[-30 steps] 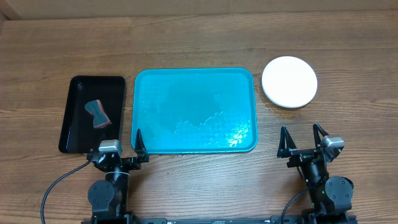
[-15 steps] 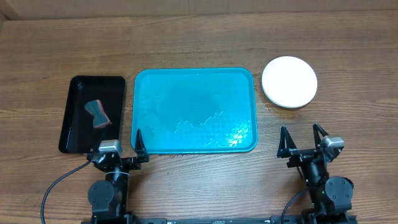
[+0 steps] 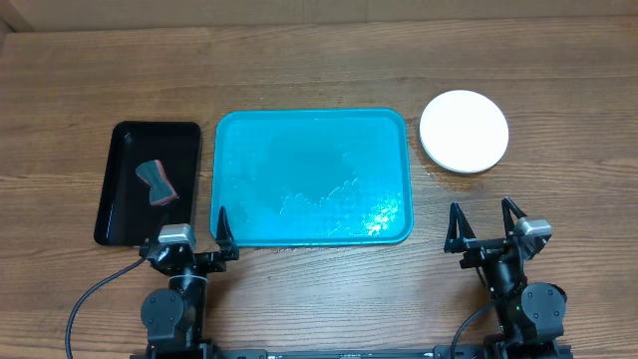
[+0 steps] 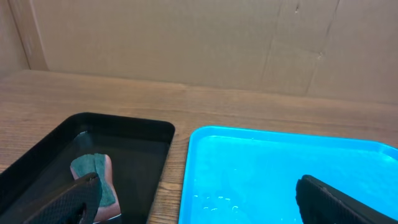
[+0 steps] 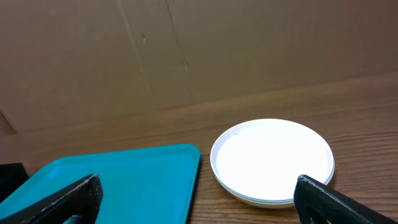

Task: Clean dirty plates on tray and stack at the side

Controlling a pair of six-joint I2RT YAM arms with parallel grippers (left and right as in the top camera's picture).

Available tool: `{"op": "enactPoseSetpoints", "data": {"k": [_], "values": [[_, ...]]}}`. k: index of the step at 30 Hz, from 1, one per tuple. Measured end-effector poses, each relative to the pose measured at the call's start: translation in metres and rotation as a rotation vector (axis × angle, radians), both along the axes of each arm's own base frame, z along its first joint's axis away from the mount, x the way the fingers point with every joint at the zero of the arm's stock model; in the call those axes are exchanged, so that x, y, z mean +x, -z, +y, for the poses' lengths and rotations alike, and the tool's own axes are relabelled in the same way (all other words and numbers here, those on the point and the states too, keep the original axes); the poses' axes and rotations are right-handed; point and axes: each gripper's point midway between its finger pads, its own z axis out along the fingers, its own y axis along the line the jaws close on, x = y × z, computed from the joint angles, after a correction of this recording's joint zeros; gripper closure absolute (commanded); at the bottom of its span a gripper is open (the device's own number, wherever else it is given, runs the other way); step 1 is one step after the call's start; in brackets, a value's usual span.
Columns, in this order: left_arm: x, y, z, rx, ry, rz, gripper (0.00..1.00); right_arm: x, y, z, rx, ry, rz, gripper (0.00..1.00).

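Observation:
The teal-blue tray (image 3: 311, 176) lies in the middle of the table with no plates on it, only wet streaks; it also shows in the left wrist view (image 4: 280, 168) and the right wrist view (image 5: 118, 180). A stack of plates (image 3: 464, 132) with the white one on top sits to the tray's right, also in the right wrist view (image 5: 272, 160); the edges of the plates beneath barely show. My left gripper (image 3: 192, 225) is open and empty at the tray's near left corner. My right gripper (image 3: 482, 221) is open and empty, near of the stack.
A narrow black tray (image 3: 150, 182) lies left of the teal tray and holds a sponge (image 3: 156, 181), also seen in the left wrist view (image 4: 96, 177). A cardboard wall stands along the table's far edge.

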Motion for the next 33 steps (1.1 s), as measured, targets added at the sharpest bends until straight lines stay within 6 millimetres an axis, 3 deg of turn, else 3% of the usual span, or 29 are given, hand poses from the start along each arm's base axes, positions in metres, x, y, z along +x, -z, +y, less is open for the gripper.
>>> {"op": "enactPoseSetpoints", "data": {"k": [33], "values": [[0.0,0.0,0.0,0.0,0.0,0.0,0.0,0.0,0.0,0.0,0.0,0.0,0.0,0.0]]}}
